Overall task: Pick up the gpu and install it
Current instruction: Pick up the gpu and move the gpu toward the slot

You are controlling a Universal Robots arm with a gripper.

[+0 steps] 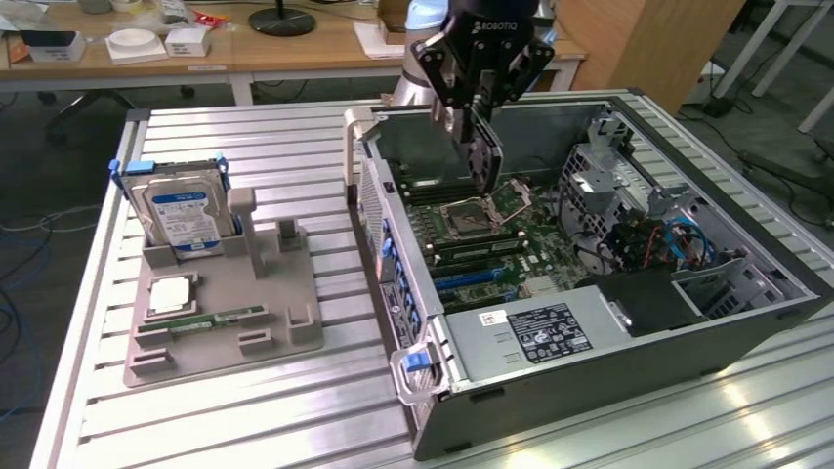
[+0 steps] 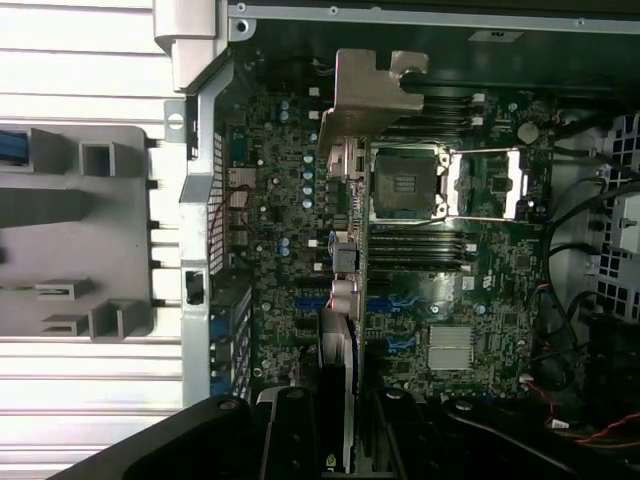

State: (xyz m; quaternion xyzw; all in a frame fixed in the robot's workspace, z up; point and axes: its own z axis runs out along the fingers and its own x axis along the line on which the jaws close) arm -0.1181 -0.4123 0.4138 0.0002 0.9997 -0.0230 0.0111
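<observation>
The gripper [image 1: 472, 122] is pinching the gpu [image 1: 489, 166] by its upper edge. It is hanging the card on edge above the motherboard [image 1: 515, 244], toward the far end of the open computer case [image 1: 612, 337], apparently so the lower edge is facing the slots.

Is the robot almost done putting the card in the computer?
About halfway. Done: the gpu is picked up. In hand: the gripper grips it on edge above the motherboard inside the open case. Left: it does not look pushed into a slot yet.
</observation>
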